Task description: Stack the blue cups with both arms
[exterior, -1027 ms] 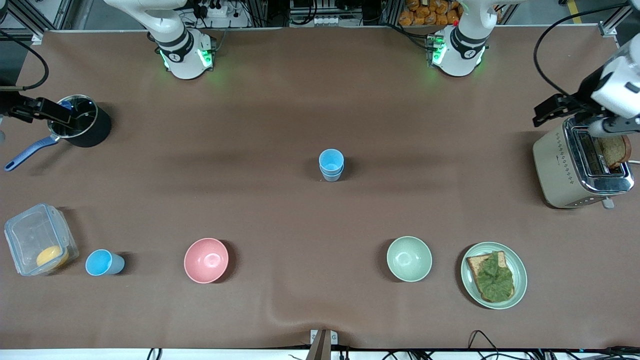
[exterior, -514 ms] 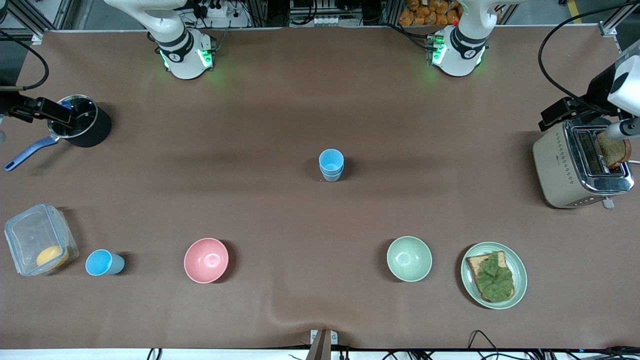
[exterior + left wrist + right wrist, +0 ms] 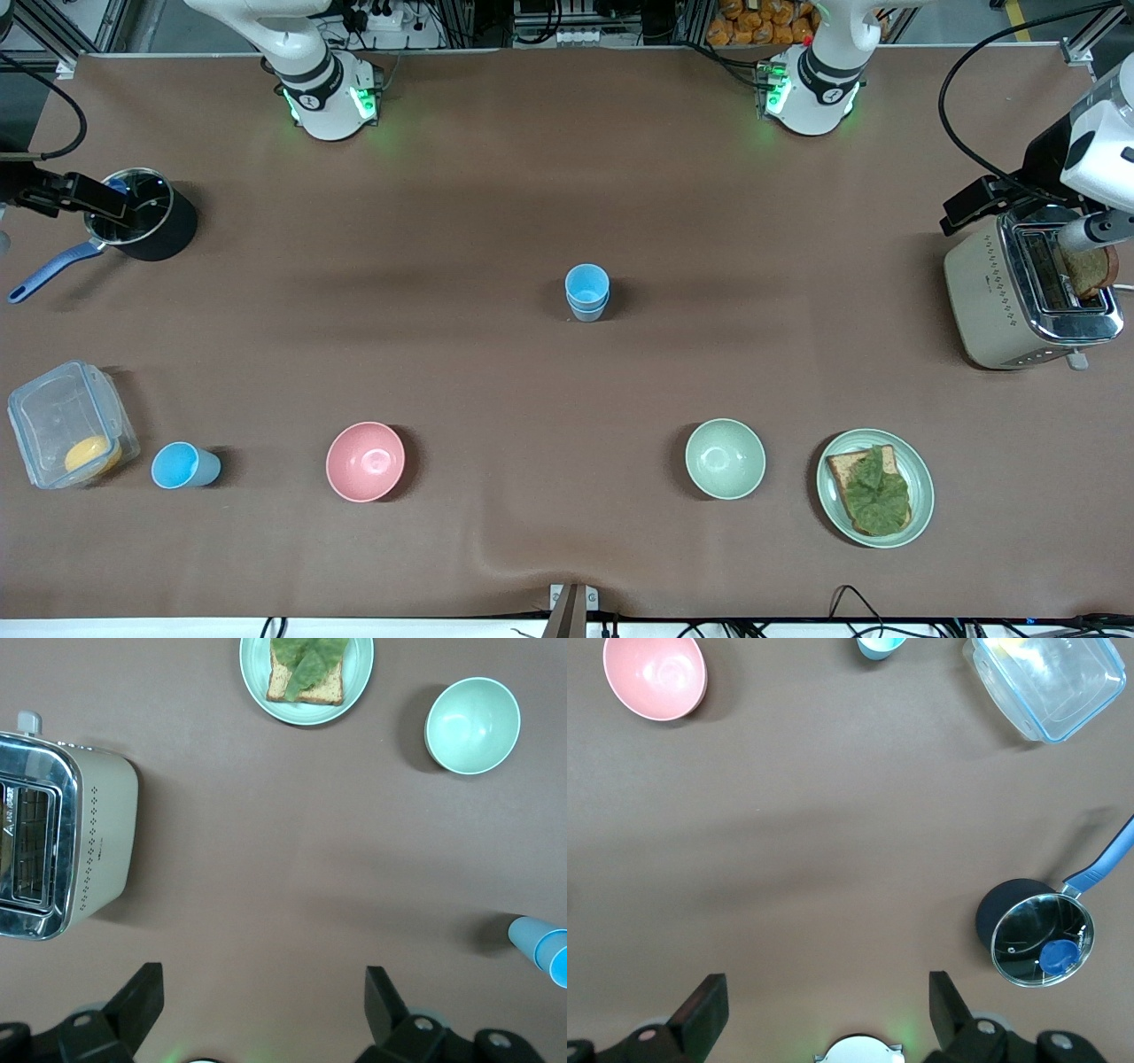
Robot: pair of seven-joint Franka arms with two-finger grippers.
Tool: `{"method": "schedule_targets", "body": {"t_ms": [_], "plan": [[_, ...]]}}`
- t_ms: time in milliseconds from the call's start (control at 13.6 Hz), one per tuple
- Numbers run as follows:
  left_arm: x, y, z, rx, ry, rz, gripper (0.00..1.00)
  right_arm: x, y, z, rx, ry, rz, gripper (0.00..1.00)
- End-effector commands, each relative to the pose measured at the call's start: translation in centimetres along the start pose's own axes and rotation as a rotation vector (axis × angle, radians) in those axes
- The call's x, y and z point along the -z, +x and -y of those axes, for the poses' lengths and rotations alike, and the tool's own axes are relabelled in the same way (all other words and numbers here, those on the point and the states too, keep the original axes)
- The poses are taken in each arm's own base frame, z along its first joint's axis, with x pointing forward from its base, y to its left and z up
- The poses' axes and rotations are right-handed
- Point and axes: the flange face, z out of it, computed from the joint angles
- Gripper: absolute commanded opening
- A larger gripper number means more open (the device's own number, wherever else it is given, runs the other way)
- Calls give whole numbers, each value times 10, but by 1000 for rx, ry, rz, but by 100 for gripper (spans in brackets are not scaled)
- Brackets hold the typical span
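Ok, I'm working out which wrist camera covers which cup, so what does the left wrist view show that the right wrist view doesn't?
Only the left wrist view shows the toaster, the plate with toast and lettuce, the green bowl and the stacked blue cups at its edge. Only the right wrist view shows the pink bowl, the single blue cup, the clear container and the lidded saucepan. Both show the brown table and that arm's own open gripper, left gripper and right gripper, holding nothing.

Bright, even overhead light, soft short shadows beside each object, glare on the toaster (image 3: 1032,297), sharp focus.
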Motion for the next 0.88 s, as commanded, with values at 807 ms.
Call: {"method": "schedule_targets", "body": {"t_ms": [807], "plan": [[18, 17, 5, -75, -13, -21, 100, 2, -1, -3, 4, 1, 7, 100]]}}
